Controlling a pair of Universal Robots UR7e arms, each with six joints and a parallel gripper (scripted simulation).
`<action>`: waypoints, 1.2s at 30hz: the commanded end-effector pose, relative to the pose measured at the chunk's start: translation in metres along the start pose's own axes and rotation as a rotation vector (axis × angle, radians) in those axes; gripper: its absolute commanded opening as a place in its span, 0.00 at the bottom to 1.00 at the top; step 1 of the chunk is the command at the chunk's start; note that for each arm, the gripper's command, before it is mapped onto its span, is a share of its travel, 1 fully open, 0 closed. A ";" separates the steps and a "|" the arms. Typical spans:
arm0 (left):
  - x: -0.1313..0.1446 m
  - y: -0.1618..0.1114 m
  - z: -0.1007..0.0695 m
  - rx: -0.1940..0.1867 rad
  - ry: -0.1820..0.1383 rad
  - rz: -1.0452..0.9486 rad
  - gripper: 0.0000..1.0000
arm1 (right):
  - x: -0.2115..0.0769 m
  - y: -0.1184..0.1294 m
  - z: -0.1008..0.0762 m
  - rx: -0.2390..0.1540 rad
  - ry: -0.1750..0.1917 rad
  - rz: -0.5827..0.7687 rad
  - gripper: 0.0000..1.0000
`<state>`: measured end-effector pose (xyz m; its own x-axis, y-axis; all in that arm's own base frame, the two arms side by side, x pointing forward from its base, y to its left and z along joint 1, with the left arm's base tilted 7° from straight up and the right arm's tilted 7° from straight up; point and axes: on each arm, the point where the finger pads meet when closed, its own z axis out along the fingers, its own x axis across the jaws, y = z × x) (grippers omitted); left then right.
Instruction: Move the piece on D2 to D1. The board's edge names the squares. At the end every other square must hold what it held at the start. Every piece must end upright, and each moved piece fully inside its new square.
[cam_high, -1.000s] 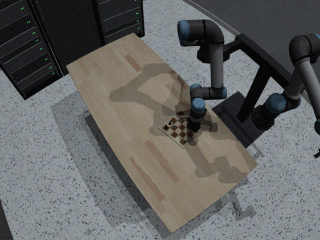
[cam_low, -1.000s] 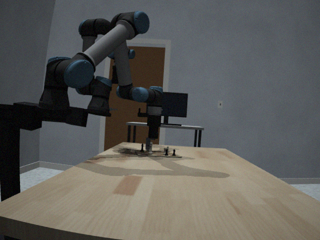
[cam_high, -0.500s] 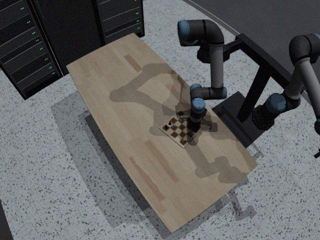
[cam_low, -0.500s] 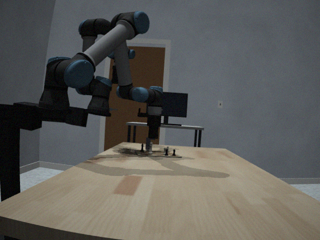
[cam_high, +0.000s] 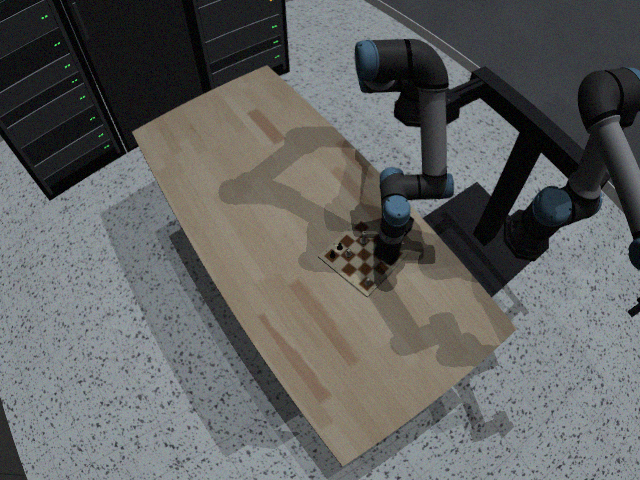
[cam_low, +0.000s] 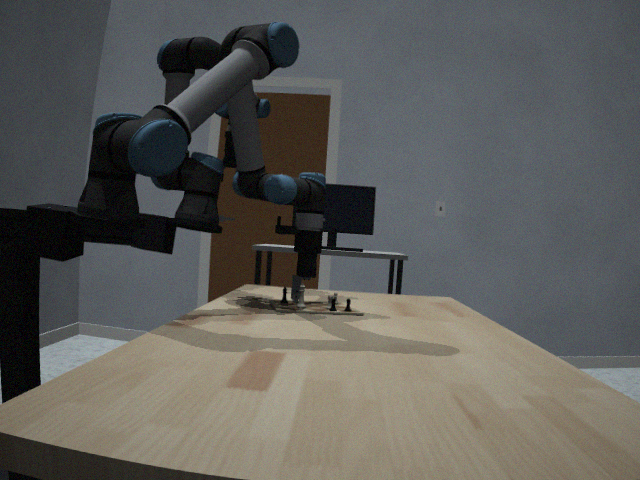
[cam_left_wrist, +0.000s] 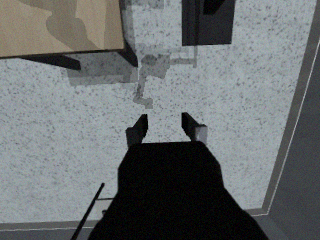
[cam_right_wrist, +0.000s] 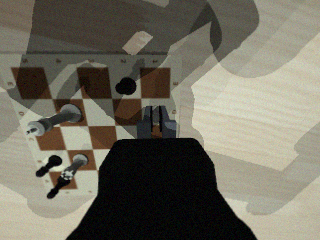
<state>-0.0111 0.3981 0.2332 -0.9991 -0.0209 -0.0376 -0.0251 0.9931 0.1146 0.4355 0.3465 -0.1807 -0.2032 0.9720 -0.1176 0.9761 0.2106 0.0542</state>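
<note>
"Nearest the lens?"

"Right hand (cam_high: 387, 255) (cam_low: 296, 294) (cam_right_wrist: 156, 117), big and dark in its own wrist view. Fingers nearly together, low over the board (cam_high: 343, 275) (cam_low: 351, 313) (cam_right_wrist: 42, 61). Can't tell if they're clamped on a piece; the gap is too small and dim."

"Board where?"

"On the bench (cam_high: 232, 310) (cam_low: 320, 413) (cam_left_wrist: 50, 25) (cam_right_wrist: 240, 100), by the long edge on the robots' side, well in from the corners."

"And the D2 piece?"

"Not sure. Edge letters are too blurry. My guess: it's at the right hand, hidden by the fingers, at or over D1."

"Other hand?"

"Left one (cam_high: 633, 307) (cam_low: 229, 161) (cam_left_wrist: 164, 120): fingers wide apart, nothing in them, out past the bench's short edge, over the floor. Idle."

"Step?"

"Probably the set-down. If so, next: check the base is fully inside D1 and upright, spread the fingers just enough, lift straight up."

"Risk?"

"Black piece (cam_low: 284, 296) (cam_right_wrist: 126, 86) stands close by; opening wide or sliding sideways could knock it. The tall pale piece (cam_high: 363, 237) (cam_low: 301, 298) (cam_right_wrist: 70, 113) has more room. Both look upright. Next clip."

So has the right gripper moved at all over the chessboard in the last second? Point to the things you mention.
No visible move: the right gripper (cam_low: 298, 300) (cam_right_wrist: 155, 113) stands at the same place over the chessboard (cam_high: 345, 277).
</note>
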 end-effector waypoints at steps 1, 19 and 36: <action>0.000 0.000 0.000 -0.001 0.000 0.000 1.00 | 0.000 0.000 -0.001 -0.001 0.001 0.000 0.41; 0.000 0.000 0.000 -0.001 0.000 0.000 1.00 | 0.000 0.000 -0.001 -0.001 0.001 0.000 0.68; 0.000 0.000 0.000 -0.001 0.000 0.000 1.00 | 0.000 0.000 -0.056 -0.001 0.001 0.000 0.68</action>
<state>-0.0111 0.3981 0.2332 -0.9991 -0.0209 -0.0376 -0.0251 0.9931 0.1146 0.4330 0.3502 -0.1465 -0.2033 0.9721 -0.1174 0.9760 0.2107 0.0545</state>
